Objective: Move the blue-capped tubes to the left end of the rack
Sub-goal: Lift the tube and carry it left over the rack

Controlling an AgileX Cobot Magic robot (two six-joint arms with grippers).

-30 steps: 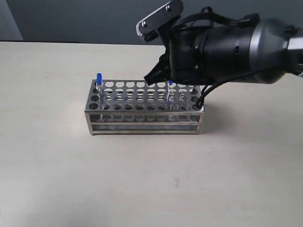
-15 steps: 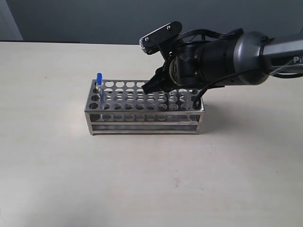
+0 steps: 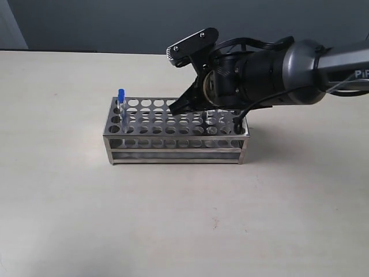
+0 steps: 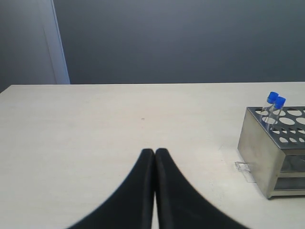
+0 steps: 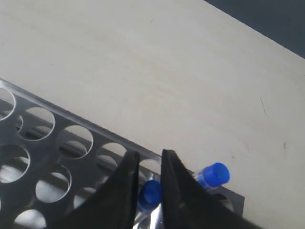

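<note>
two blue-capped tubes (image 4: 273,104) stand leftmost in the rack (image 4: 257,143).

Only one scrap of lettering could be read: the white letters "Pi" (image 3: 361,74), cut off by the picture's edge. They stood on the silver-grey metal tube of the right arm (image 3: 337,57), seen in the exterior view.

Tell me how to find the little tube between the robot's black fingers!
Find the shiny steel rack on the pale table, then go to its end under the right end effector. There, pick the blue-capped tube whose cap sits between the fingers; the neighbouring tube stands just outside them.
</note>
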